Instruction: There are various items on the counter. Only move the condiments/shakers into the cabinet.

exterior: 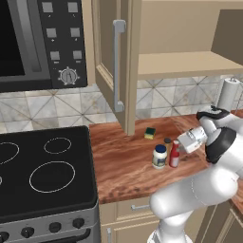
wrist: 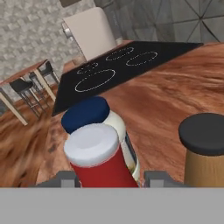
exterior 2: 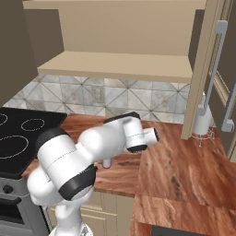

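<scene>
Three small containers stand close together on the wood-grain desk (exterior: 123, 166), at about 3 o'clock from the black stovetop (exterior: 45, 173) in the left base view. Nearest the hand is the red squeeze bottle (wrist: 101, 162) with its white cap, upright and sitting between the two dark finger tips of the jaws (wrist: 112, 178); the tips stand just beside its sides, narrowed around it, though firm contact cannot be told. Just behind the bottle, at 12 o'clock in the hand view, stands the white jar (wrist: 120, 135) with the dark blue lid, so near that a gap cannot be made out. At 3 o'clock in that view is the tan-brown shaker (wrist: 204, 157) with its dark top, set apart from the bottle. Farther back on the desk, a green-and-yellow sponge (exterior: 150, 133) lies near the tiled wall. Above, the cabinet (exterior: 182, 64) has its door (exterior: 116, 66) swung open, its tan shelf bare. A paper towel roll (exterior: 229, 94) stands at the far right.
</scene>
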